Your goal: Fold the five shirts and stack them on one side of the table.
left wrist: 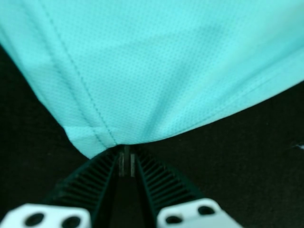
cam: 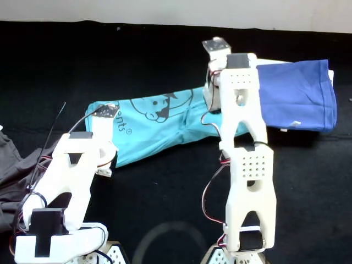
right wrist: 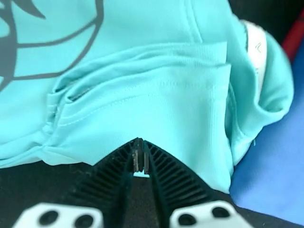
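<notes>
Nearest us, at eight o'clock, a dark grey shirt (cam: 10, 165) is heaped on the black table (cam: 165, 187). Our left gripper (left wrist: 127, 164) is clenched on a corner of the teal shirt (cam: 159, 124), which is stretched across the middle. Our right gripper (right wrist: 140, 161) pinches its bunched hem towards twelve. Beyond, at two o'clock, we see a folded blue shirt (cam: 300, 99)

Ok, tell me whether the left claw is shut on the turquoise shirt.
Yes, in the left wrist view the left claw has its tips pressed together on a hemmed corner of the turquoise shirt.
</notes>
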